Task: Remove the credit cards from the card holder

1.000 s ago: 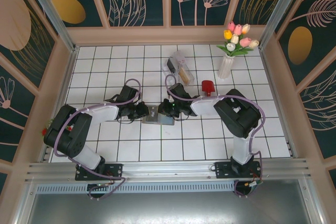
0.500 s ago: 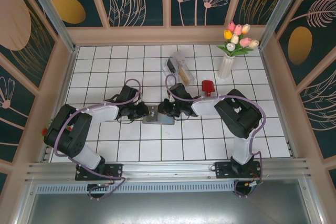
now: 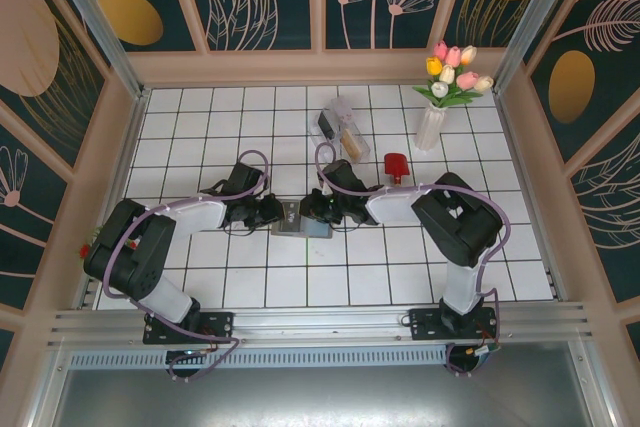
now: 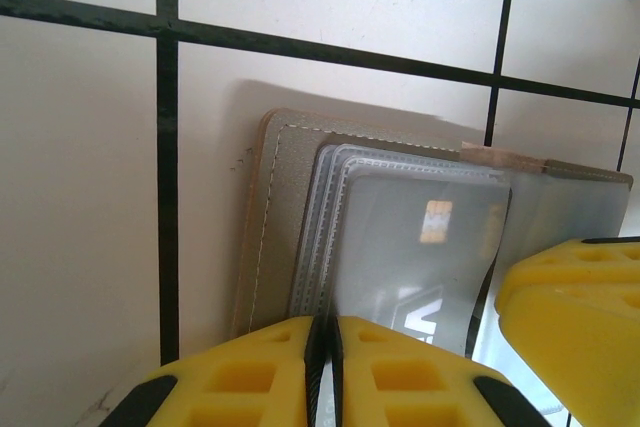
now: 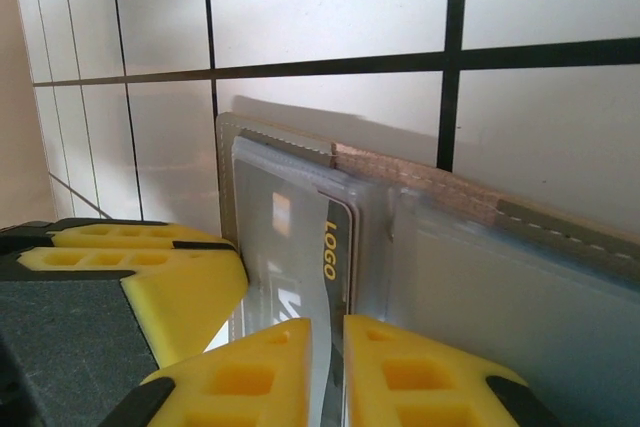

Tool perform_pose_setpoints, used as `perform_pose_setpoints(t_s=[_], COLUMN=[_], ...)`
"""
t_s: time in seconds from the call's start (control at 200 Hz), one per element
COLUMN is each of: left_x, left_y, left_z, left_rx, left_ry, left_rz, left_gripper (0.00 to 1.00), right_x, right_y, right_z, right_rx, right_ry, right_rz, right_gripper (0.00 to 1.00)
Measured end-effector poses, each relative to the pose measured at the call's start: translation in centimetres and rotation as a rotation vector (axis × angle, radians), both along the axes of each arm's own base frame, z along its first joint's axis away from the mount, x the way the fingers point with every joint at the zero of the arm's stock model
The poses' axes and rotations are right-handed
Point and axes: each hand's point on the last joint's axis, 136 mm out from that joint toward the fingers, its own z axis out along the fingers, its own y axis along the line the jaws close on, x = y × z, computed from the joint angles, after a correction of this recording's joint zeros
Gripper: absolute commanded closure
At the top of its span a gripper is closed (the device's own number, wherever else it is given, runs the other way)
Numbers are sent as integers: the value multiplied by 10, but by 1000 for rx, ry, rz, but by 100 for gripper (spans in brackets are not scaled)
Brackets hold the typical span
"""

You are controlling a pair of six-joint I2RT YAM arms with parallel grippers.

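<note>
At table (image 3: 250, 287) centre: card holder (image 3: 300, 220) lying open, left gripper (image 4: 325, 332) narrowly pinching its edge, right gripper (image 5: 327, 332) slightly open over sleeved credit card (image 5: 300, 237).

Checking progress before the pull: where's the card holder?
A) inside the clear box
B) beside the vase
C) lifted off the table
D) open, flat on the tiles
D: the holder lies open and flat on the tiles, with a card inside it.
</note>
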Motion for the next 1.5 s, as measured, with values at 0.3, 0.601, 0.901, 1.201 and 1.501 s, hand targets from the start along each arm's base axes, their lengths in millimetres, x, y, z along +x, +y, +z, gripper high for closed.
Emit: perform_pose_setpoints(t_s=[0.3, 0.601, 0.901, 1.201, 1.501], left_x=[0, 0, 0, 0, 1], left_y=[0, 0, 0, 0, 1], left_z=[0, 0, 0, 0, 0], left_rx=[0, -1, -3, -4, 2], left_ry=[0, -1, -1, -3, -7], left_rz=[0, 0, -1, -1, 6], left_gripper=[84, 84, 84, 78, 77], right_x=[0, 0, -1, 0, -1], right_y=[0, 2, 3, 1, -1], right_z=[-1, -8, -8, -7, 0], right_rx=[-22, -33, -28, -14, 1], right_ry=[1, 15, 19, 11, 15], right_rz=[-3, 2, 7, -3, 3], right_gripper=[82, 83, 86, 94, 94])
